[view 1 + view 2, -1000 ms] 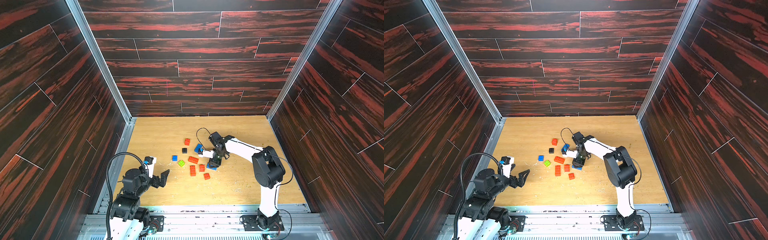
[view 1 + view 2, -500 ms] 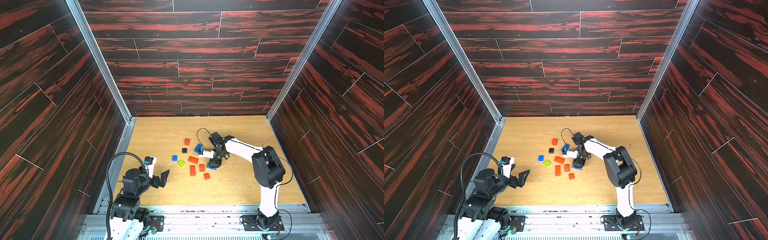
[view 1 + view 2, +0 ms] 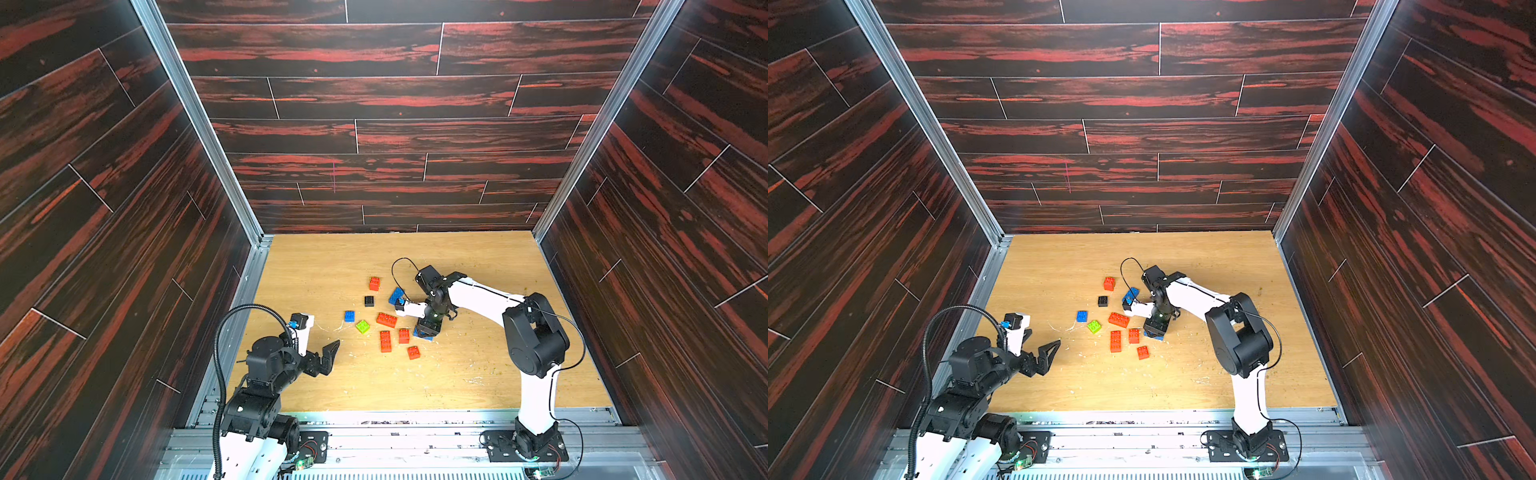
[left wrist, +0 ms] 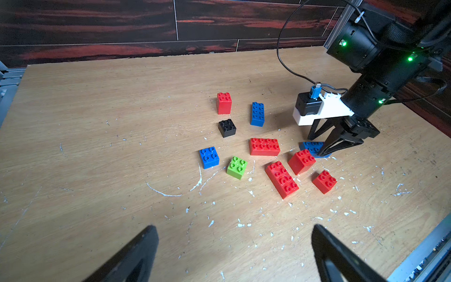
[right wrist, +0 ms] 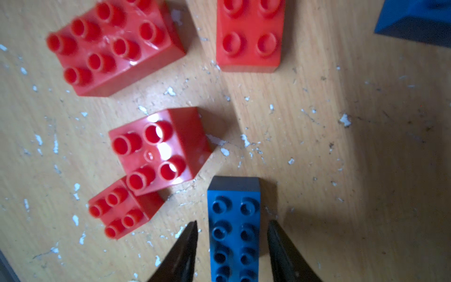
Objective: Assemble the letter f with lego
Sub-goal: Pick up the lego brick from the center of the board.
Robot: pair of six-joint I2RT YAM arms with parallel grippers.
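Right wrist view: the right gripper (image 5: pixel 232 222) stands low over the wooden table (image 5: pixel 341 146), with a blue oblong brick (image 5: pixel 234 244) lying between its fingers (image 5: pixel 185 246). The brick sits studs up, two studs wide. Its long axis runs straight along the gap, parallel to the finger faces, and one short end points out past the fingertips. A thin strip of table shows on each side between finger and brick. The jaws therefore stand partly open around its long sides and do not press on them.

In both top views this brick lies near the middle of the table. It is at the edge of the scattered lego nearest the right arm and is mostly hidden under the gripper.

In the left wrist view a second blue oblong brick (image 4: pixel 257 114) lies farther back, its long axis pointing roughly toward the back wall. A crosswise red oblong brick (image 4: pixel 264 146) lies just beside the right gripper, and a slanted red oblong brick (image 4: pixel 281 179) lies nearer the front. A black square brick (image 4: pixel 227 127) and a lime green brick (image 4: pixel 236 167) sit apart from these.

The left gripper (image 4: pixel 234 227) hovers over the near part of the table with its jaws spread wide. It holds nothing and is well apart from every brick.
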